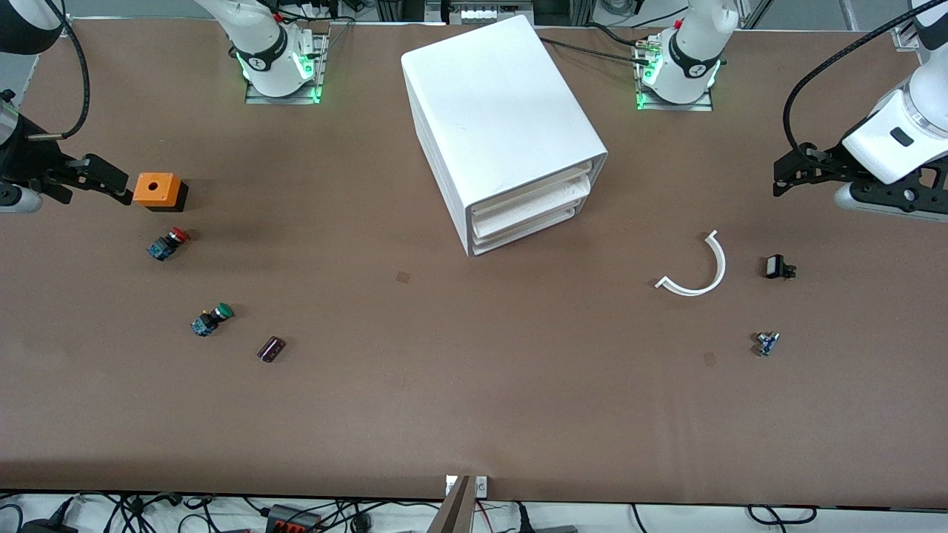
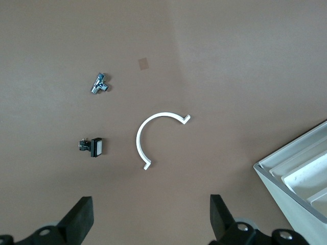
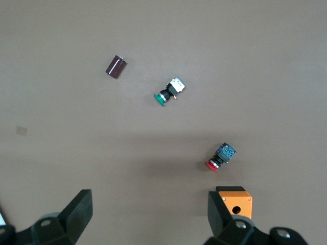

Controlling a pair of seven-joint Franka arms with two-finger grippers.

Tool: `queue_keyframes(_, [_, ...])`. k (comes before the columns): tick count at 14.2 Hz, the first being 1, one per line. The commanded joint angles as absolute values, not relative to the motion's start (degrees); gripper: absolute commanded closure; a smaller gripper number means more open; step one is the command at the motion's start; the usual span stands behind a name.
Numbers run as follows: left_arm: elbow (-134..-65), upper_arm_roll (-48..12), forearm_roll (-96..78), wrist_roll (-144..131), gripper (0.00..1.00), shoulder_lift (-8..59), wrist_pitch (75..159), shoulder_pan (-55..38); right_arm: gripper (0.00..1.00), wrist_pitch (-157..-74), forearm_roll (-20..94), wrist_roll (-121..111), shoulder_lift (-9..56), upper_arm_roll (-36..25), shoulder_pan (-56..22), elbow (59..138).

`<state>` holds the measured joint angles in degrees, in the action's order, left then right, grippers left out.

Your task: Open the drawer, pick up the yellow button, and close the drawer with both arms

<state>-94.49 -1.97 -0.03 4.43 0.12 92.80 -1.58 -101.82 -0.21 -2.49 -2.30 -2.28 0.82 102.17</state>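
- Your left claw [image 2: 148, 222] hangs over the left arm's end of the desk [image 1: 474, 414], fingers spread wide apart, holding nothing and touching nothing.
- Your right claw [image 3: 148, 222] hangs over the right arm's end of the desk, fingers equally wide apart and empty (the orange box [image 1: 157, 190] sits just beside its fingertips in the front view, not gripped).
- The cabinet [image 1: 500, 118] stands on the desk between the two arm bases, turned at an angle: its long axis runs from the bases toward the front camera, and its open face points toward the camera and somewhat toward the left arm's end.
- The drawer [image 1: 529, 211] is one of three stacked in that face; all three sit pushed in, their front edges about flush with the cabinet's frame.
- You cannot see the yellow-capped button in any view.
- Near the right arm's end lie a red-capped button [image 1: 168, 244], a green-capped button [image 1: 212, 319] nearer the camera, and a dark cylinder [image 1: 271, 349] beside that one, each lying on its side.
- Near the left arm's end lie a white curved strip [image 1: 700, 270], a small black part [image 1: 778, 267] and a small metal part [image 1: 766, 343], all well apart.
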Motion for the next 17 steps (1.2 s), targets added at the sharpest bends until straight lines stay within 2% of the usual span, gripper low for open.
queue_keyframes(1, [-94.31, -2.11, -0.70, 5.54, 0.00, -0.62, 91.93, -1.41, 0.00, -102.48, -0.97, -2.64, -3.69, -1.85, 0.97, 103.89])
queue_keyframes(10, [-94.31, -2.11, -0.70, 5.54, 0.00, -0.62, 91.93, -1.41, 0.00, -102.74, -0.88, -2.64, -2.81, -1.85, -0.09, 103.36])
queue_keyframes(17, [-94.31, -2.63, -0.88, 5.36, 0.00, -0.62, 91.85, -1.41, 0.00, -103.80, 1.40, -1.76, -0.53, -1.85, -5.09, 102.05])
